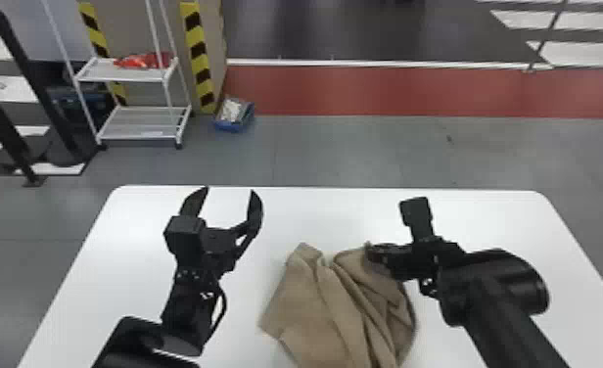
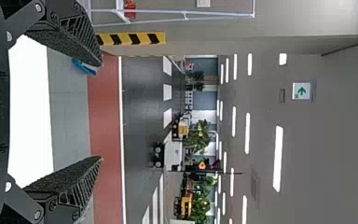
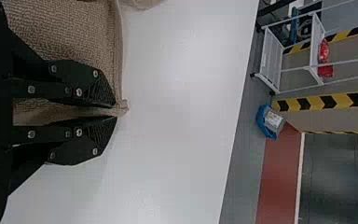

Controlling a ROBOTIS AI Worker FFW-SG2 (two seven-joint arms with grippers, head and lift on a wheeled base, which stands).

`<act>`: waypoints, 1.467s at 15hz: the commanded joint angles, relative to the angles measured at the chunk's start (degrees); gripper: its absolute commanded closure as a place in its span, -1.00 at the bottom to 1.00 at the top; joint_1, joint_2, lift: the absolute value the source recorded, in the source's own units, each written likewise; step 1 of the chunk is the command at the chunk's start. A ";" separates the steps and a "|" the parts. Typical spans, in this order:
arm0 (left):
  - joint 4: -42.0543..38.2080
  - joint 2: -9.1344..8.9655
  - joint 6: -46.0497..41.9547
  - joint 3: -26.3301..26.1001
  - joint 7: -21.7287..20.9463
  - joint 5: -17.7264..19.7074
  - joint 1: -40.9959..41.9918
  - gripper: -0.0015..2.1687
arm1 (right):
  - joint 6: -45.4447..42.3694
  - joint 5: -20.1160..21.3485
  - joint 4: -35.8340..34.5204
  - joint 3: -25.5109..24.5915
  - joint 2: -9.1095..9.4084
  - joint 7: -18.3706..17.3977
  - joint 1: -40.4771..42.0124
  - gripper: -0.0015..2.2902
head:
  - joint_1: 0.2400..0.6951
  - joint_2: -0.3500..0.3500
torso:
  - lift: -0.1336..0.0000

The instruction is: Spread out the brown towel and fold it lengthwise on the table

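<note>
A brown towel [image 1: 315,313] lies bunched on a white table [image 1: 511,220], between the robot's two arms and closer to the right one, its near end running out past the bottom of the head view. Its main folds run roughly from the far side of the cloth back toward the robot. The right gripper [image 3: 116,111] has its fingers pressed together on a small pinch of the towel's edge, at the far right part of the heap, with a little tuft poking out past the tips. Whether that pinch takes one layer or two is hard to tell, since the fingers cover most of it. The left gripper [image 1: 229,190] has its fingers spread wide with nothing between them, and points forward above the table. What matters next is where the loose cloth lies from this empty gripper: to its right and closer to the robot's body. The towel's raised far-left peak [image 1: 305,253] is the part nearest to it. The job looks to be at the spreading step, with lengthwise folding to follow; the left gripper likely needs to draw back, go right and lower to take a second hold.
</note>
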 commanded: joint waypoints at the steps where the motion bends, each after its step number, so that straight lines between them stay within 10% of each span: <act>1: -0.08 0.15 0.00 0.00 0.11 -0.16 0.09 -0.81 | 0.68 -0.71 -4.46 -1.65 -0.10 0.31 2.92 0.29 | 1.00 -0.04 | 1.00; 7: -0.35 0.15 0.00 0.00 0.37 -0.16 0.18 -0.81 | 9.65 -4.84 -33.99 -4.55 -0.27 1.45 15.22 0.29 | 1.00 -0.06 | 1.00; 12: -0.08 0.32 -0.70 0.62 0.37 0.10 0.27 -0.81 | 12.81 -14.16 -56.58 -21.51 -1.15 3.65 22.26 0.29 | 1.00 -0.19 | 1.00; 15: 0.71 0.41 -1.58 0.62 0.02 0.36 0.09 -0.81 | 11.06 -11.34 -49.64 -29.51 -5.46 2.85 22.52 0.29 | 1.00 -0.41 | 1.00; 22: 1.94 0.41 0.88 -2.02 -1.82 -0.60 -0.70 -0.81 | -2.83 7.55 -30.13 -24.32 -5.46 0.48 23.05 0.29 | 1.00 -0.89 | 1.00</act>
